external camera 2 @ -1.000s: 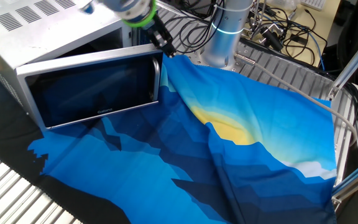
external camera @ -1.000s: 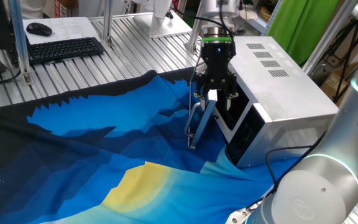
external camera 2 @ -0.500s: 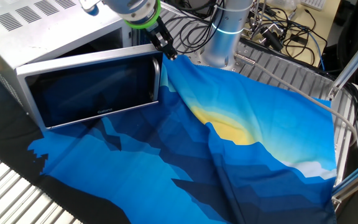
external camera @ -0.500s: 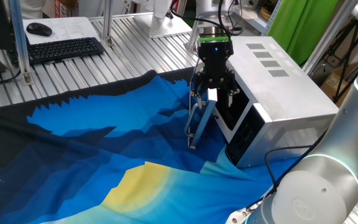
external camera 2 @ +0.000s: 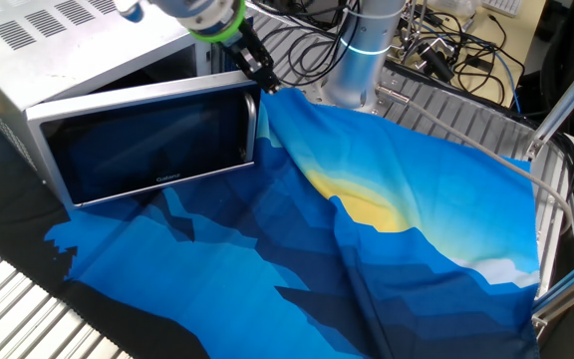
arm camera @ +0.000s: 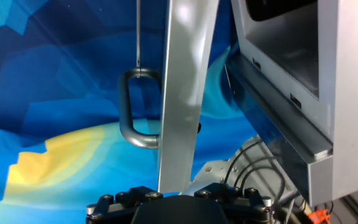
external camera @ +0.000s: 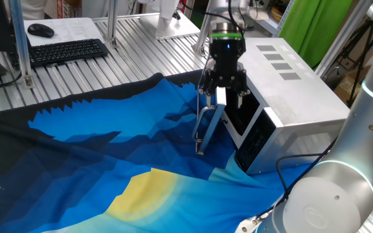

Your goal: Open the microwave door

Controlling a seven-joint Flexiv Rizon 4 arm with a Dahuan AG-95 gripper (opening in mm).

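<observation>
The microwave door [external camera 2: 152, 145] is a stiff, hinged panel, probably light to swing, with smooth glass and metal that would slip; the curved bar handle [arm camera: 135, 109] on its free edge looks the surest hold. It stands swung well out from the microwave [external camera: 290, 97], over the blue cloth [external camera 2: 387, 249]. The arm reaches down from above, and the gripper [external camera: 223, 98] hangs around the door's top edge. Its jaws seem apart, straddling that edge, though I cannot tell for sure.
</observation>
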